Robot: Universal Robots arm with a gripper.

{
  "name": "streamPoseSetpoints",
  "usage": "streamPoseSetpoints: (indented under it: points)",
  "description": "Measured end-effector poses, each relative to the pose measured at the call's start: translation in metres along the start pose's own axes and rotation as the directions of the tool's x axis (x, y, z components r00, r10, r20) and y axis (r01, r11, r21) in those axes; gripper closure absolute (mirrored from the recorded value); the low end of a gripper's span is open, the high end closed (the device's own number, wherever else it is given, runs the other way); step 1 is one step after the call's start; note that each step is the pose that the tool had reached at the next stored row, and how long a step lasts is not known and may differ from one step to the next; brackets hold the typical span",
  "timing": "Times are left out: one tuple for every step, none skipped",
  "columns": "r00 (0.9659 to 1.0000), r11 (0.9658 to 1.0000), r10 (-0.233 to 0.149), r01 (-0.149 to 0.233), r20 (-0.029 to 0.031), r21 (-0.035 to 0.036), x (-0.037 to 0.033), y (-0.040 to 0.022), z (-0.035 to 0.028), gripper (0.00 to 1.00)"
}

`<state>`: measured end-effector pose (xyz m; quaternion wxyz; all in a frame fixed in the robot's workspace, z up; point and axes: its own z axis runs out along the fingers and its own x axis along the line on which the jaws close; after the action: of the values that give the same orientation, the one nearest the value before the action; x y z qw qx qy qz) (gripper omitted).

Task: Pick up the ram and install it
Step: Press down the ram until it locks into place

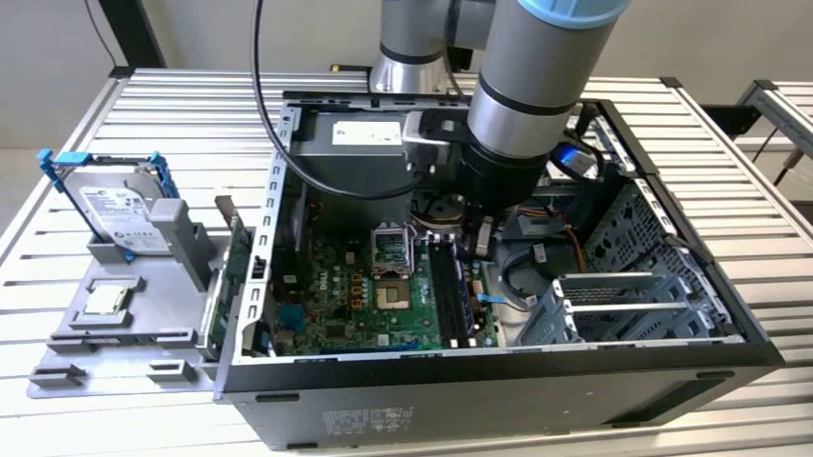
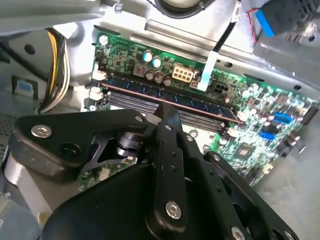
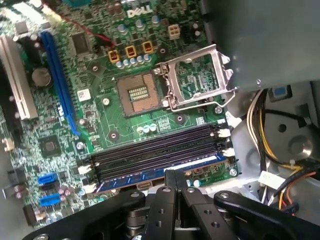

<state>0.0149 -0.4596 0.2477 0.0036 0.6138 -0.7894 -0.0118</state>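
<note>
Ram sits in a motherboard slot, pincer closed just above it.

Exterior view: arm reaches down into the open computer case (image 1: 711,295) on the slatted worktop (image 1: 76,314); the pincer (image 1: 481,240) hangs over the memory slots on the motherboard (image 1: 368,295); hard drive (image 1: 121,214) stands outside the case, on the exterior view's left.
Second wrist view: ram (image 2: 165,97) lies along the motherboard (image 2: 250,145), seated in a slot, the pincer (image 2: 167,120) tip close over it, fingers pressed together, holding nothing.
First wrist view: ram (image 3: 160,172), blue edge, in the slot farthest from the CPU socket (image 3: 137,93); pincer (image 3: 172,177) tip at the ram's edge, contact unclear.
</note>
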Motion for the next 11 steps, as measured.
streamPoseSetpoints:
  points:
    - [0.9998,0.9998,-0.018,0.018,-0.0003,-0.0002,0.0000,0.0000,0.0001,1.00]
    - [0.9993,0.9993,-0.037,0.037,-0.0008,-0.0003,0.0000,0.0000,0.0001,1.00]
    - [0.9985,0.9985,-0.054,0.054,-0.0012,-0.0005,0.0000,-0.0001,0.0001,1.00]
    - [0.9978,0.9978,-0.067,0.067,-0.0015,-0.0006,0.0000,-0.0001,0.0001,1.00]
    - [0.9970,0.9970,-0.078,0.078,-0.0017,-0.0007,0.0000,0.0000,0.0001,1.00]
    - [0.9960,0.9960,-0.089,0.089,-0.0020,-0.0009,0.0000,-0.0001,0.0001,1.00]
    - [0.9949,0.9949,-0.101,0.101,-0.0023,-0.0010,0.0000,0.0000,0.0001,1.00]
    - [0.9936,0.9936,-0.113,0.113,-0.0025,-0.0011,0.0000,0.0000,0.0001,1.00]
    - [0.9921,0.9921,-0.126,0.126,-0.0028,-0.0013,0.0000,0.0000,0.0001,1.00]
    - [0.9912,0.9912,-0.133,0.133,-0.0029,-0.0013,0.0000,-0.0001,0.0001,1.00]
    - [0.9905,0.9905,-0.138,0.138,-0.0030,-0.0014,0.0000,0.0000,0.0001,1.00]
